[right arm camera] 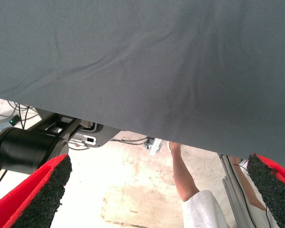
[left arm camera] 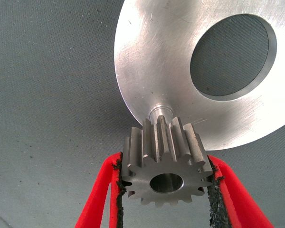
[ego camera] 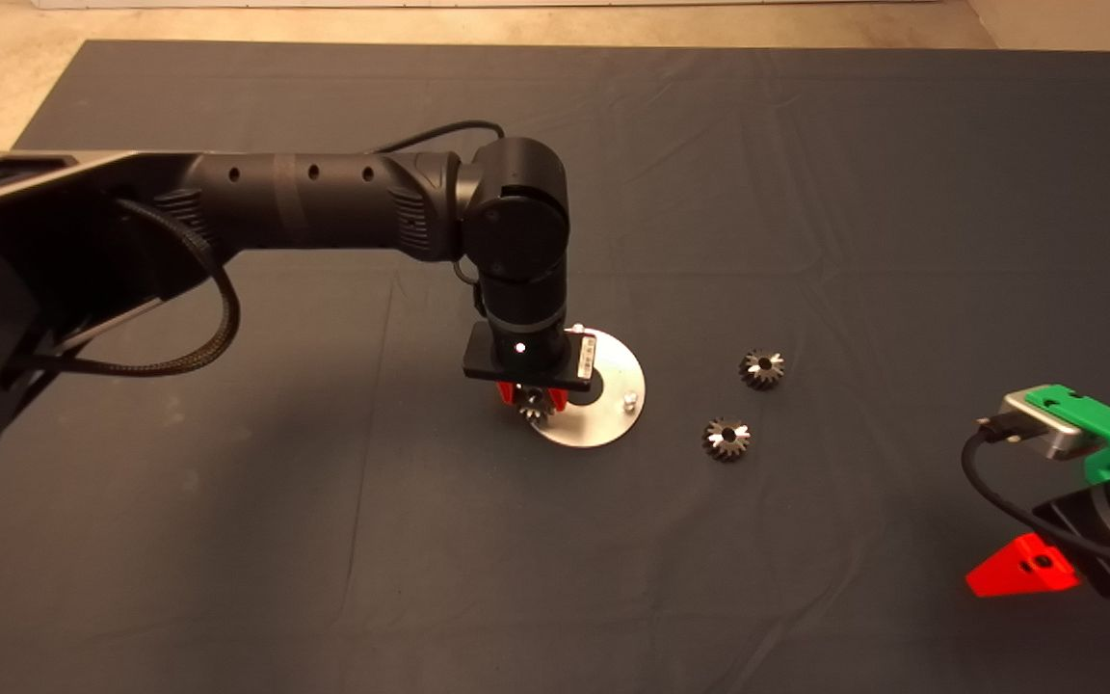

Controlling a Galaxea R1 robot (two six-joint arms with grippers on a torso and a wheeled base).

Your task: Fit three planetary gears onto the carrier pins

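- Gear point(left arm camera: 165, 172) clamped between the left gripper point(left arm camera: 166, 190) pads, its bore axis standing roughly upright to the mat, held above a carrier pin point(left arm camera: 160, 113) at the round plate point(left arm camera: 156, 61) rim.
- Two more gears point(ego camera: 762, 368) point(ego camera: 726, 439) lie flat on the mat point(ego camera: 806, 193), right of the plate.
- Right gripper point(right arm camera: 152, 190) parked at the lower right, fingers spread, holding nothing.

Left arm point(ego camera: 324, 202) overhangs plate point(ego camera: 613, 410), two gears point(ego camera: 726, 439) beside, open mat point(ego camera: 227, 559) elsewhere
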